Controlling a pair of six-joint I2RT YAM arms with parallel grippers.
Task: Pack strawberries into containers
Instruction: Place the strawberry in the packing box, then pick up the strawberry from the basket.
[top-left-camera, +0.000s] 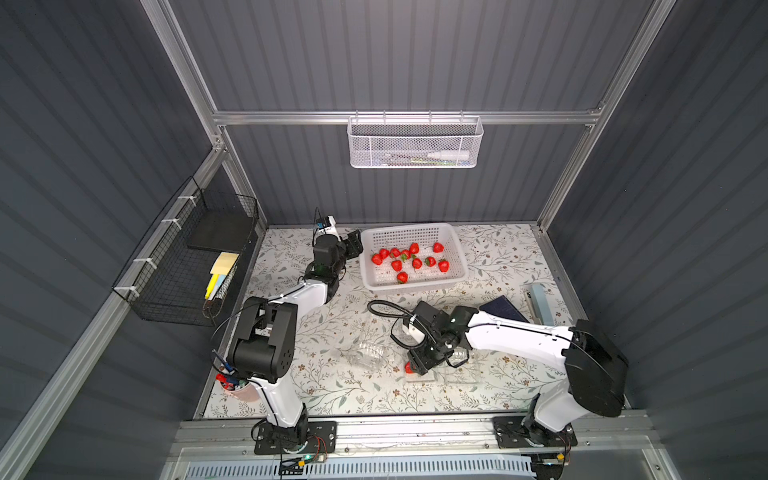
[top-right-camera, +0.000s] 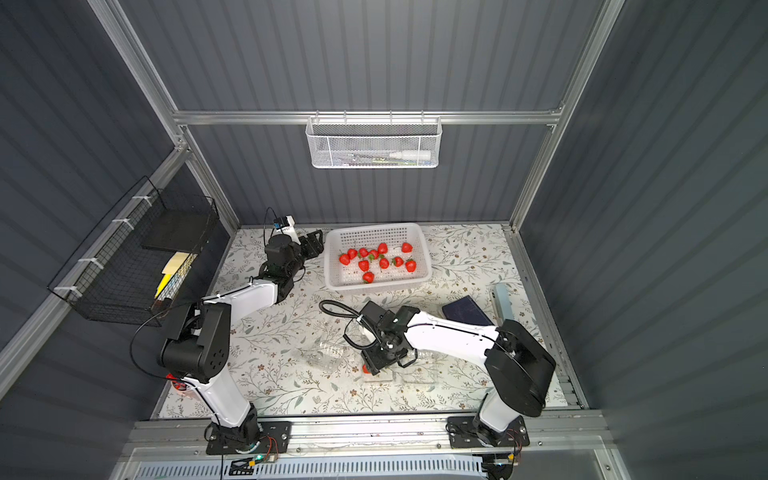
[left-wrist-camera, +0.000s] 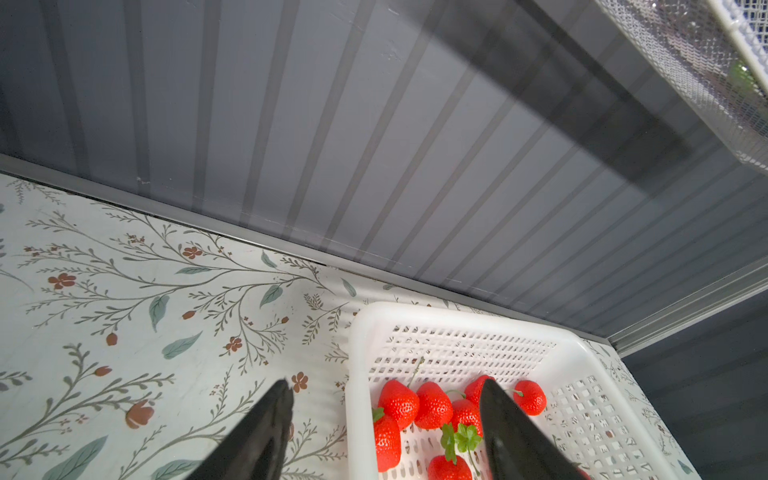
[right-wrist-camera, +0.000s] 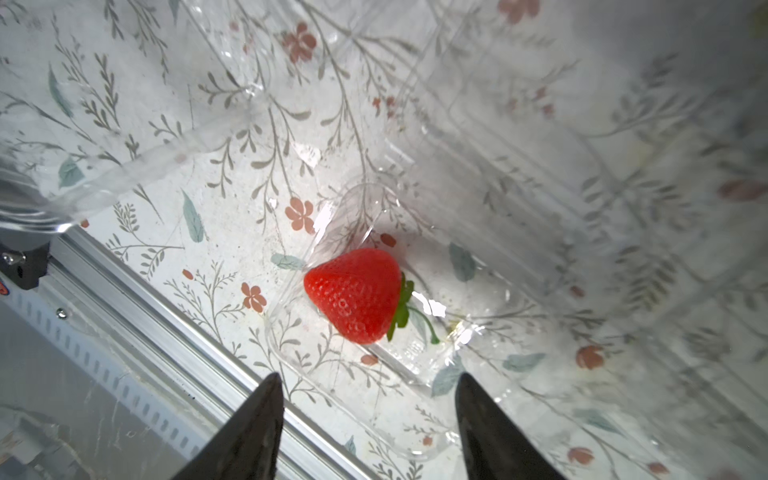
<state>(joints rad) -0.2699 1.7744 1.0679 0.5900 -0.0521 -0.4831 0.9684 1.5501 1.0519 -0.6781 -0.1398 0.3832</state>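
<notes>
Simply, glossy pitted strawberry (right-wrist-camera: 353, 295) in thin clear clamshell (right-wrist-camera: 395, 368); right tool (right-wrist-camera: 369, 374), left tool (left-wrist-camera: 385, 381) agape, empty.

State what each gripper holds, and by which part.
Nothing. Left gripper open near the white perforated basket; right gripper open above a red strawberry.

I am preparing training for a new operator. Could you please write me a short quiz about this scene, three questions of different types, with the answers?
1. True or false: the fingers of the right gripper are shut on the strawberry in the clear container.
2. Where do most strawberries lie? A. white basket; B. clear container; C. neither.
3. How many strawberries lie in the clear container?

Key: 1. False; the fingers stand open, apart from it. 2. A. 3. One.
</notes>
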